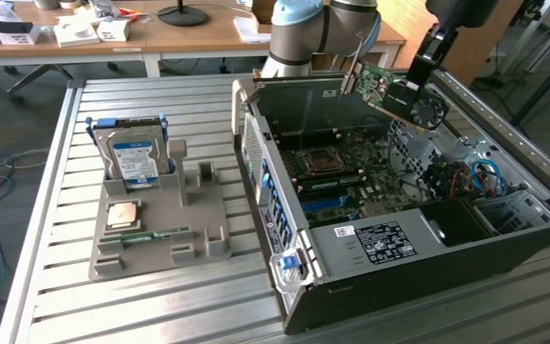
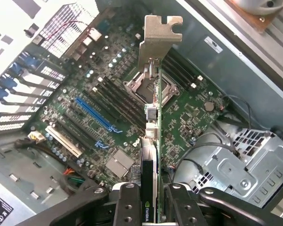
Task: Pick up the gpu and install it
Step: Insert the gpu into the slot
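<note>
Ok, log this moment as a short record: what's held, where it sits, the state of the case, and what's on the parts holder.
end effector: shut on the gpu
gpu position: in the air over the open computer case, tilted, not seated in a slot
gpu face: fan side toward the exterior camera
motherboard: exposed below the card
parts holder: on the table at the exterior view's left of the case
hard drive: upright in the holder
</note>
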Tool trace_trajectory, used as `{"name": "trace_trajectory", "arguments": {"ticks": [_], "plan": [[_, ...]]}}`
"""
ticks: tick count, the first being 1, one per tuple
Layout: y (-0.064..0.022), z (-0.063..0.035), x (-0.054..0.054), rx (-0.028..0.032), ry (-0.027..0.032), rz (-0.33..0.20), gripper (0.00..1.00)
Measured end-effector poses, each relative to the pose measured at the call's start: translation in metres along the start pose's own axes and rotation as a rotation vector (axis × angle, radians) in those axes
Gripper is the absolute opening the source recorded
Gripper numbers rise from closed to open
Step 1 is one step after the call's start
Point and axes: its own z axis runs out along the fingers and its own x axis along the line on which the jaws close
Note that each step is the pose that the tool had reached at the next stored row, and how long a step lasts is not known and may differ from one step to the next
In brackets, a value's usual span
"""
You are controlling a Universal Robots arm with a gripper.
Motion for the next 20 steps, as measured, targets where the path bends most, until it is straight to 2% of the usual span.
{"name": "trace_trajectory", "arguments": {"ticks": [20], "plan": [[0.0005, 0.0003, 0.0006, -0.0042, 0.0128, -0.219, 0.26]]}}
